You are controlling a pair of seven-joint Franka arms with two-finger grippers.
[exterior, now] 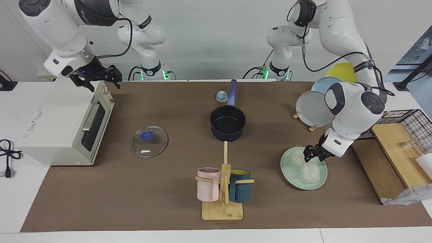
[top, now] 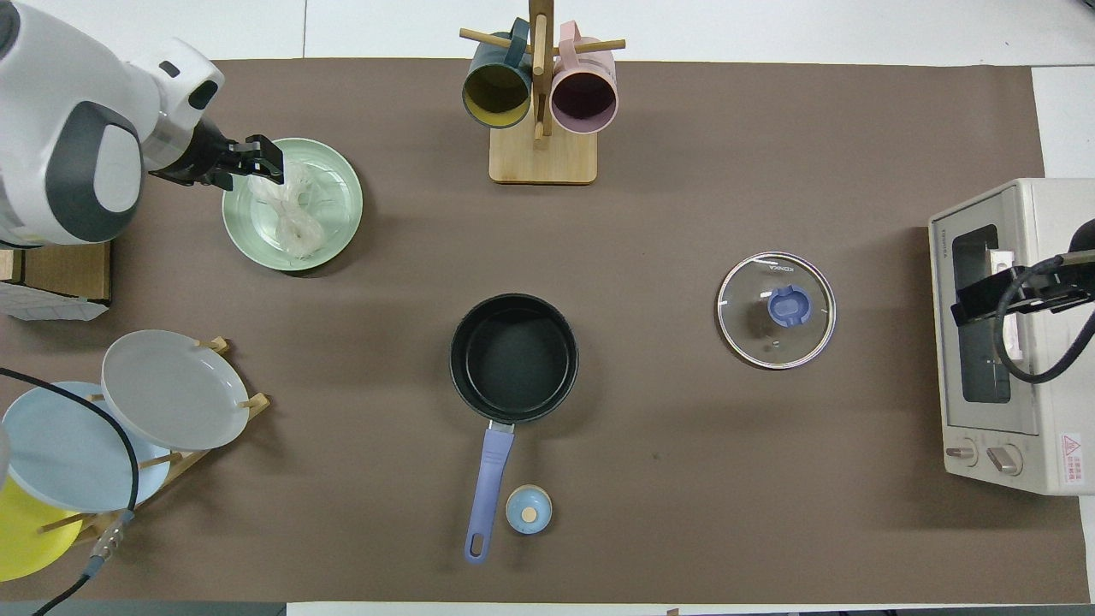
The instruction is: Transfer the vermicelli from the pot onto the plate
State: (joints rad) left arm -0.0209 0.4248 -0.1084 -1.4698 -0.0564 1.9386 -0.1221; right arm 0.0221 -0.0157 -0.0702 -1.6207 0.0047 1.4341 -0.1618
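Note:
The vermicelli (exterior: 305, 168) lies as a whitish clump on the mint-green plate (exterior: 303, 186), toward the left arm's end of the table. In the overhead view the vermicelli (top: 295, 214) fills the middle of the plate (top: 342, 214). My left gripper (exterior: 314, 154) hangs just over the clump's end farther from the robots, fingers apart; it also shows in the overhead view (top: 267, 160). The dark navy pot (exterior: 227, 123) stands mid-table with a bare black inside (top: 513, 358) and its blue handle toward the robots. My right gripper (exterior: 98, 80) waits open above the toaster oven.
A glass lid (exterior: 149, 141) lies between the pot and the toaster oven (exterior: 64, 125). A mug rack (exterior: 222, 189) stands farther from the robots than the pot. A plate rack with a grey plate (exterior: 312, 108) and a wooden board (exterior: 395, 148) are near the left arm.

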